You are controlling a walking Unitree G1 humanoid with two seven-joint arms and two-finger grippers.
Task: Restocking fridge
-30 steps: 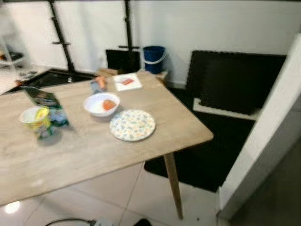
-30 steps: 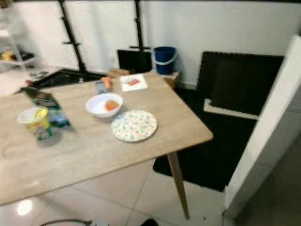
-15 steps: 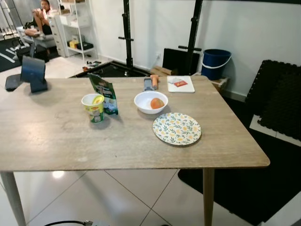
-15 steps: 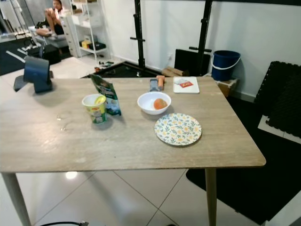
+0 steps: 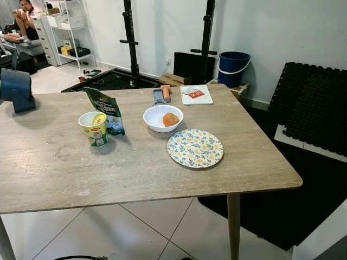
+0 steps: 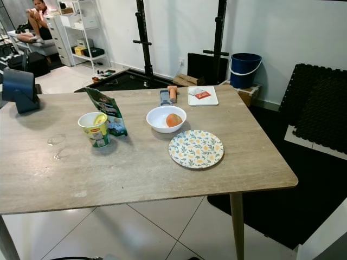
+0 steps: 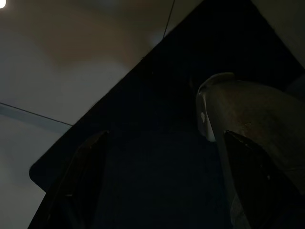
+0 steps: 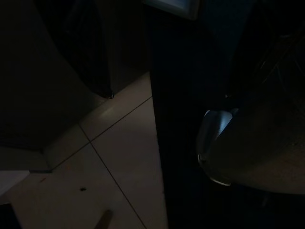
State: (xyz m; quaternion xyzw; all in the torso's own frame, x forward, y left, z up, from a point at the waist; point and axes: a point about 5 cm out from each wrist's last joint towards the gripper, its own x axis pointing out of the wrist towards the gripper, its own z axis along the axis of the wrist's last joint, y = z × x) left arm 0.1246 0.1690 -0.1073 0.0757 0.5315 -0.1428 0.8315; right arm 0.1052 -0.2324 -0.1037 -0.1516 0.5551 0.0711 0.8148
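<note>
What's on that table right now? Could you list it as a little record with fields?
table: wooden table, tiled floor beneath
plate: empty floral plate, near the right edge
bowl: white bowl holding an orange fruit
cup: yellow-green cup, left of the bowl
pouch: green pouch, standing just behind the cup
far edge: white board and a small orange item
behind: blue bucket by the wall
person: seated far back
arms: hanging idle, wrist views dark
</note>
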